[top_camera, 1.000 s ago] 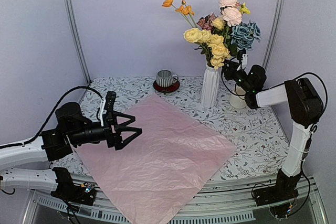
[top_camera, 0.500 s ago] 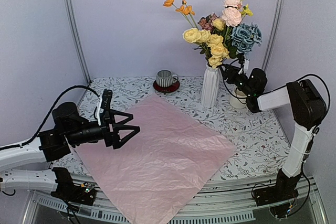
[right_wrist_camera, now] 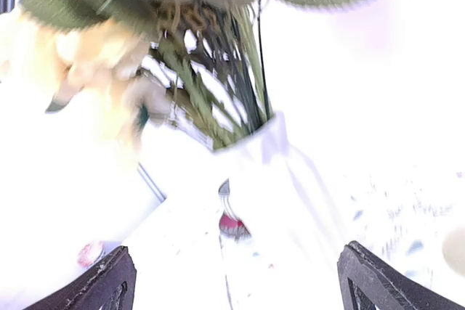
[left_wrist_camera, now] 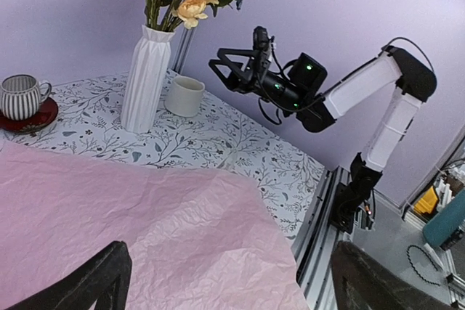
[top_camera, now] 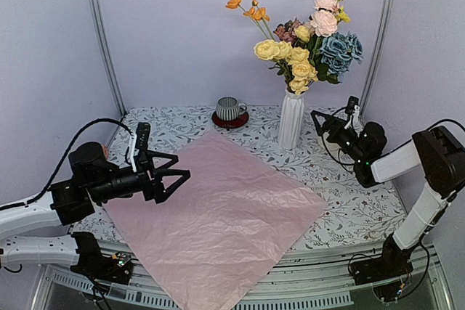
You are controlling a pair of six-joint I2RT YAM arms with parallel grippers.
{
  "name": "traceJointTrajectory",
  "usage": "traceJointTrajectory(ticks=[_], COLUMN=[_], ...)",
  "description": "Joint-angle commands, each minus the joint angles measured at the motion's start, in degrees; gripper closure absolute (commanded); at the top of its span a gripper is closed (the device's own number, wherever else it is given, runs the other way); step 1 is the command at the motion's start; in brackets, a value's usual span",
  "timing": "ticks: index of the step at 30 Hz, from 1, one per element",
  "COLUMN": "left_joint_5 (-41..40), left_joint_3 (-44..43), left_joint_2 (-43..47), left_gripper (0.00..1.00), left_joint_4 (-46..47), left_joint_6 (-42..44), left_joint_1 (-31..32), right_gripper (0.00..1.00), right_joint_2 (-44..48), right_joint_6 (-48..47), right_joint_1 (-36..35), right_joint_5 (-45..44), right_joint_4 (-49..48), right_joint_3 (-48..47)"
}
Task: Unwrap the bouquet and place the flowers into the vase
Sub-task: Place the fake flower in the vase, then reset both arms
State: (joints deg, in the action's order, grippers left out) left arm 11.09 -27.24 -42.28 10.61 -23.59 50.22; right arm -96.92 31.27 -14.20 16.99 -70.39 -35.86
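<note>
The flowers (top_camera: 301, 41) stand upright in the white ribbed vase (top_camera: 291, 120) at the back of the table. The bouquet's pink paper (top_camera: 218, 212) lies flat and spread out in front. My right gripper (top_camera: 333, 112) is open to the right of the vase, apart from it and holding nothing. In its wrist view the vase (right_wrist_camera: 269, 201) and green stems (right_wrist_camera: 211, 70) show blurred between the open fingers (right_wrist_camera: 102, 281). My left gripper (top_camera: 184, 165) is open above the paper's left edge, pointing right. Its wrist view shows the paper (left_wrist_camera: 131, 215), the vase (left_wrist_camera: 145, 81) and the right gripper (left_wrist_camera: 236, 59).
A striped grey cup (top_camera: 230, 109) on a red saucer stands behind the paper, left of the vase. A cream mug (left_wrist_camera: 184, 96) sits right of the vase, beneath the right arm. The paper's near corner hangs over the table's front rail (top_camera: 312, 281).
My right gripper opened and drew back to the right and downward, away from the flower stems. The left gripper slid slightly to the left, still open.
</note>
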Motion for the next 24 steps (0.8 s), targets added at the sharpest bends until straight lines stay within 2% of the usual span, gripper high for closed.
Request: traceJointTrajectory(ticks=[1,5,8,12,16,19,24], left_joint_5=[-3.9,-7.6,-10.9,-12.4,-13.3,-16.2,-26.4], left_joint_3=[1.0,1.5,2.1,4.4,7.4,9.6,9.0], left_joint_2=[1.0,2.3,4.2,6.9,9.6,10.6,10.5], left_gripper=[0.02,0.02,0.02,0.02,0.02,0.03,0.02], left_joint_4=[-2.3,-3.4,-4.7,-3.7,-1.8,-1.1,-5.5], left_joint_6=[-0.1,0.3,0.7,2.0,2.5,3.5,4.7], left_joint_1=[0.3,0.2,0.2,0.3,0.3,0.2,-0.3], right_gripper=[0.01,0.01,0.01,0.01,0.01,0.01,0.01], right_joint_2=[5.5,10.8,17.4,29.3,40.8,46.4,52.6], right_joint_6=[1.9,0.1,-4.4,-10.5,-14.5,-16.3,-21.3], right_joint_1=[0.0,0.0,0.0,0.0,0.0,0.0,0.0], right_joint_5=[-1.5,-1.9,-1.9,-3.2,-6.5,-8.4,-14.0], right_joint_4=[-6.8,-12.9,-12.6,-3.6,11.7,15.5,20.0], right_joint_3=[9.8,19.6,25.5,29.9,30.5,32.0,32.7])
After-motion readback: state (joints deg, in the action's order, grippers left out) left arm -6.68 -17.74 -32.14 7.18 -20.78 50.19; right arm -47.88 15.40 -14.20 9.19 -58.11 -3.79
